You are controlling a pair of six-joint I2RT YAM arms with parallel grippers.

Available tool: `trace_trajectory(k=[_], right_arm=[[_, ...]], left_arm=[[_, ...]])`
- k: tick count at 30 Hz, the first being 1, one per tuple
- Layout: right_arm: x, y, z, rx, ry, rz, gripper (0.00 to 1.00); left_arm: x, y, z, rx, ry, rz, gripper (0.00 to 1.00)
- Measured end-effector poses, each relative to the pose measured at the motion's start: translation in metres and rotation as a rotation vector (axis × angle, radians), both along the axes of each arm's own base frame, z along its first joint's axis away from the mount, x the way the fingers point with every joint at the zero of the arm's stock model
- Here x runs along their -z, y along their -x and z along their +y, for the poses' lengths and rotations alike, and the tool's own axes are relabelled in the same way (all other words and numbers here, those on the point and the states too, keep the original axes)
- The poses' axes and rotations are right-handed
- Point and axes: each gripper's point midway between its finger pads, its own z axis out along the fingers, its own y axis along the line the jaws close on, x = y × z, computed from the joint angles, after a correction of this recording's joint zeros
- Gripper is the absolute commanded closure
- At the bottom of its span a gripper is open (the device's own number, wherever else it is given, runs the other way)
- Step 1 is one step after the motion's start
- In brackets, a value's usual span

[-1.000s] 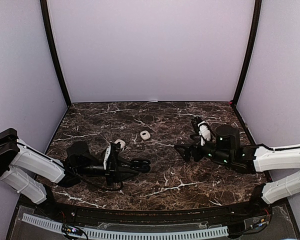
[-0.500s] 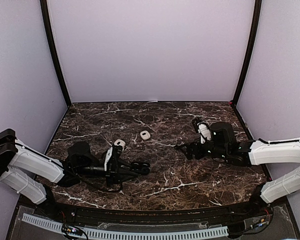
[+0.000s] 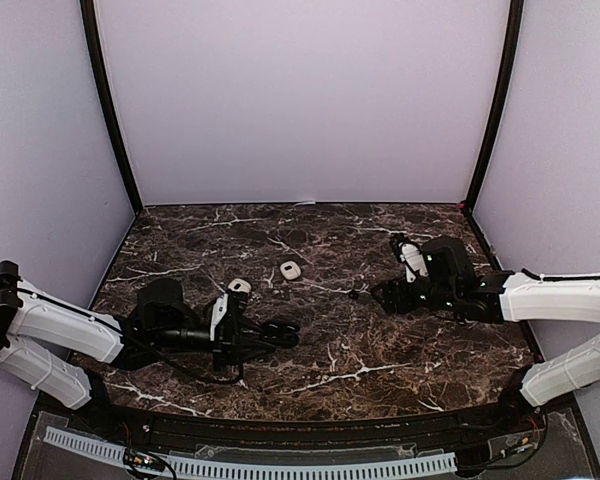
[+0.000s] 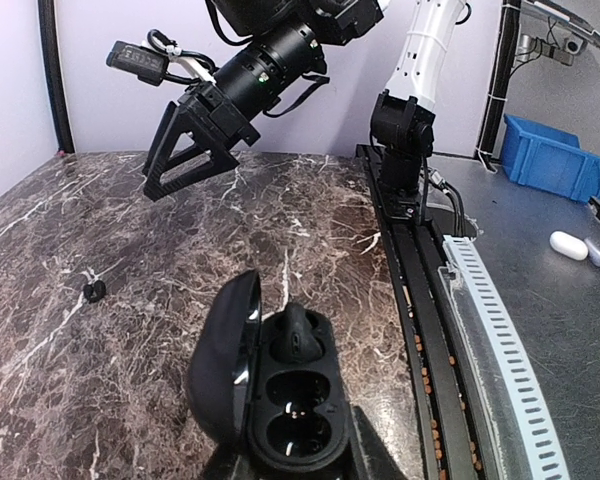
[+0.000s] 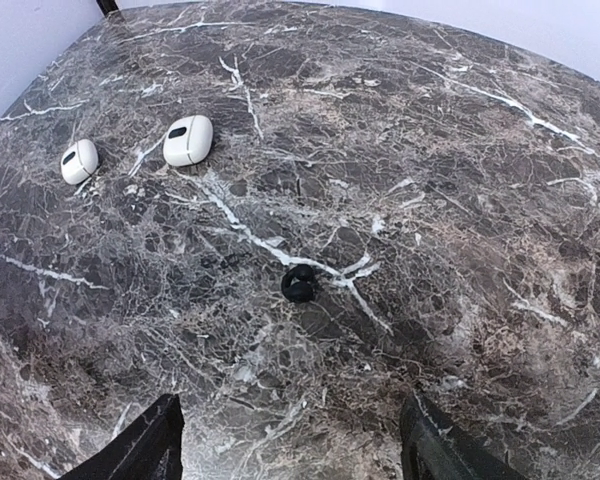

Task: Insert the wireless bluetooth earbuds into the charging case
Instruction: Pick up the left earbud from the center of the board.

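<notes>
**Pickup of the loose bud: right arm on approach**

**Step in hand.** The left gripper (image 3: 278, 331) is clamped on the open black case (image 4: 290, 400) and holds it lid-up above the table (image 3: 330, 225). One black bud (image 4: 296, 335) already sits in the far socket. The near sockets appear empty. The second black bud (image 5: 300, 283) lies loose on the table, to the right of the case and a little farther from the arm bases. It is well apart from the case and nothing touches it. The right gripper (image 5: 295, 445) is spread wide. In the right wrist view the loose bud lies ahead of the fingers, roughly on the line between them. I judge the step to be the approach for grasping this bud. Two white cases (image 5: 188, 140) lie beyond the black case, away from the bases, and play no part in this step.

**Next move.**
1. Advance and lower the right gripper until the fingers straddle the bud.
2. Close gently. The bud is small and rounded, so it will likely roll or squirt out of an off-centre pinch.
3. Carry it to the case and align it with an empty socket.

**Change from the earlier frames.** The right gripper has come lower and tipped more steeply down. The left arm, black case and white cases have barely shifted.
</notes>
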Motion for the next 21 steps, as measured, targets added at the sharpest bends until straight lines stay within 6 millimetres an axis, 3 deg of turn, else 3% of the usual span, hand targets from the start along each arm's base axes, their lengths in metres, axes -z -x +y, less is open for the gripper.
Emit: trace_trajectory(k=[5,12,21], right_arm=[[-0.008,-0.006,0.002,0.005,-0.011,0.006,0.32],[-0.003,-0.008,0.014,-0.046,-0.003,0.045,0.29],[0.009,-0.015,0.022,-0.069,0.041,0.090,0.33]], left_arm=[[0.001,-0.001,0.002,-0.007,0.005,-0.030,0.84],[0.020,0.003,0.008,-0.009,-0.019,-0.033,0.83],[0.017,0.002,0.007,-0.009,-0.007,-0.047,0.82]])
